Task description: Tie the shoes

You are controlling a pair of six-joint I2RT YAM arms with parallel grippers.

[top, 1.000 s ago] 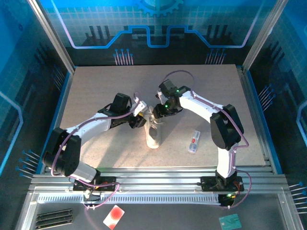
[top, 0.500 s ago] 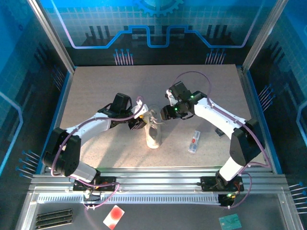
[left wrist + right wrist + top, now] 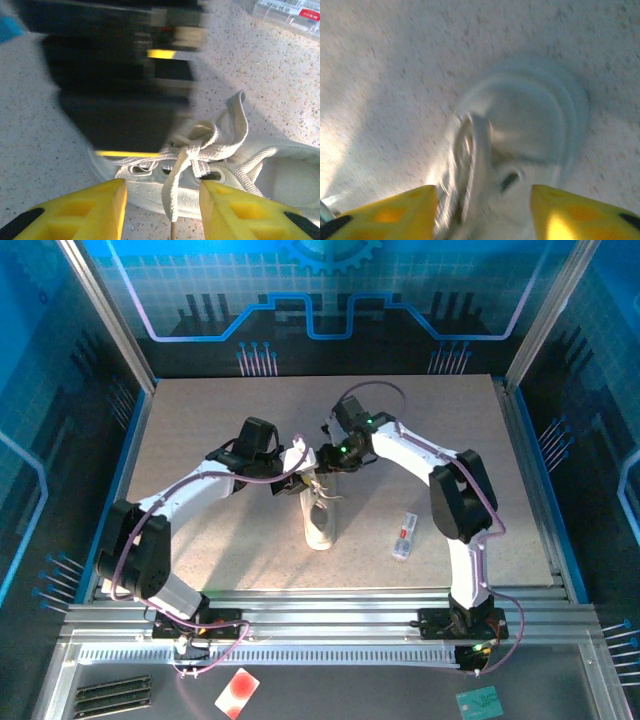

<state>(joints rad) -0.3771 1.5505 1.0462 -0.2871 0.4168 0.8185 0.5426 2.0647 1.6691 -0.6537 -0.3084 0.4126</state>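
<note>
Swinging back in from the open table on the right, my right gripper (image 3: 484,192) now hangs over the toe end of the sneaker (image 3: 320,522). My left gripper (image 3: 162,192) has only edged a little farther from me.

The sneaker lies near the middle of the table (image 3: 200,420), collar toward my bases and toe away, between my two wrists. I judge it light and likely to slide if I tug, with a firm sole and a soft upper. The laces (image 3: 235,112) are thin, limp and slippery, so I should pinch them close to the crossing (image 3: 192,150) at the top eyelets, never the shoe body.

My left fingers stand apart with one loose strand (image 3: 172,200) running down between them, not pinched. My right fingers also stand apart above the blurred shoe, holding nothing that I can make out.

By count: one sneaker, one crossing in the laces, two arms, and one small flat packet with red marks (image 3: 404,536) lying well to the right.
</note>
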